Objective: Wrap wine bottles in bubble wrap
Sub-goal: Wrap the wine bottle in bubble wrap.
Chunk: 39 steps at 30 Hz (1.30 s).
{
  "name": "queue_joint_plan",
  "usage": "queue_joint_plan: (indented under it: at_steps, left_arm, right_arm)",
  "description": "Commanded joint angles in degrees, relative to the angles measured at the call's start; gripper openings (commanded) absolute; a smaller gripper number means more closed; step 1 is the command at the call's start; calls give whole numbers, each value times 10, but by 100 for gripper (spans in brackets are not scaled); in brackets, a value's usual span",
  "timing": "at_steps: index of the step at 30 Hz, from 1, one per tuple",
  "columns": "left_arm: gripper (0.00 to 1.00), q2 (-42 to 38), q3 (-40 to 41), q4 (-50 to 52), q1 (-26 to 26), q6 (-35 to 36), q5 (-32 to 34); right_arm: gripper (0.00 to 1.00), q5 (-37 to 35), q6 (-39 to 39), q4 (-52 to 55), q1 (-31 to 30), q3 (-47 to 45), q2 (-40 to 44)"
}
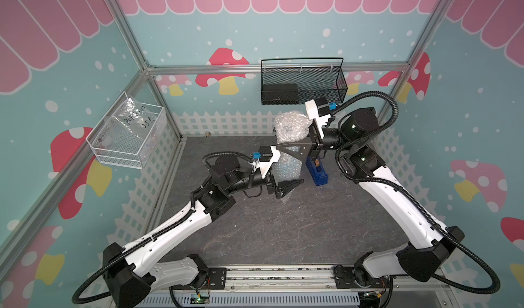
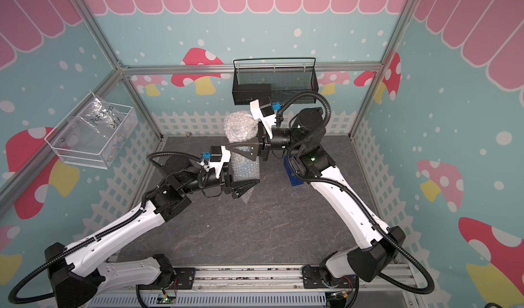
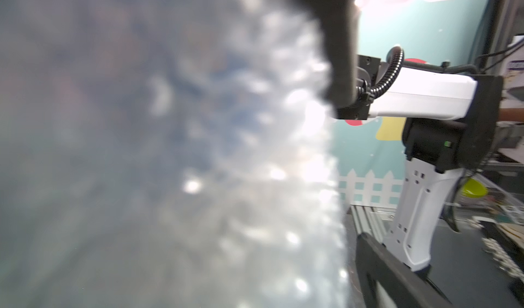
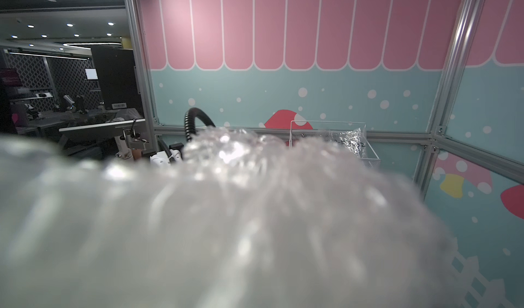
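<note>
One bundle of bubble wrap [image 1: 290,128] is upright above the dark tabletop [image 1: 283,230], between the two arms. The sheet is clear and whitish and covered in small bubbles. Its top is gathered into a crumpled, rounded puff, and the lower part forms a straighter column. A loose corner of the sheet pokes out at the near side. A pale blue tint shows through the lower column, and that is all that can be made out of the wine bottle [image 1: 286,170]; its neck and cap are hidden inside the wrap.

The right gripper [image 1: 283,142] reaches in from the right at the bundle's waist, just beneath the puff. One of its fingers [image 1: 296,149] lies across the near side of the wrap and the other is hidden behind it, so I cannot tell how far apart they stand or whether they press the bundle.

The left gripper [image 1: 292,173] comes in from the left at the lower column. Its fingers [image 1: 289,186] are spread wide, with the near one just beside the wrap's near edge.

In both wrist views the wrap fills most of the picture as a blurred, glinting mass. A solid blue tape dispenser [image 1: 317,174] stands on the tabletop just to the right of the bundle.
</note>
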<state>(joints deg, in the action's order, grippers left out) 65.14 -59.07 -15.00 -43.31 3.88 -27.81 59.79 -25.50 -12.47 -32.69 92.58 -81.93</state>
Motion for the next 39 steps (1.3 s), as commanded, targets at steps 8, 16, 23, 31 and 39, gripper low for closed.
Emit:
queue_joint_plan:
  at_steps: [8,16,23,31,39]
  left_arm:
    - [99,-23,29,-78,-3,62,164]
    - [99,51,6,-96,-26,91,160]
    - [96,85,-2,-96,-56,147,222]
    - [38,94,6,-124,-56,146,196]
    - [19,79,-5,-99,-37,94,24]
  right_arm:
    - [0,-123,-6,-32,-3,-5,17]
    - [0,-189,-50,-61,-7,-36,48]
    - [0,-217,-80,-86,-11,-53,61]
    - [0,-207,-103,-104,-12,-60,57]
    - [61,-142,-75,-114,-9,-69,46]
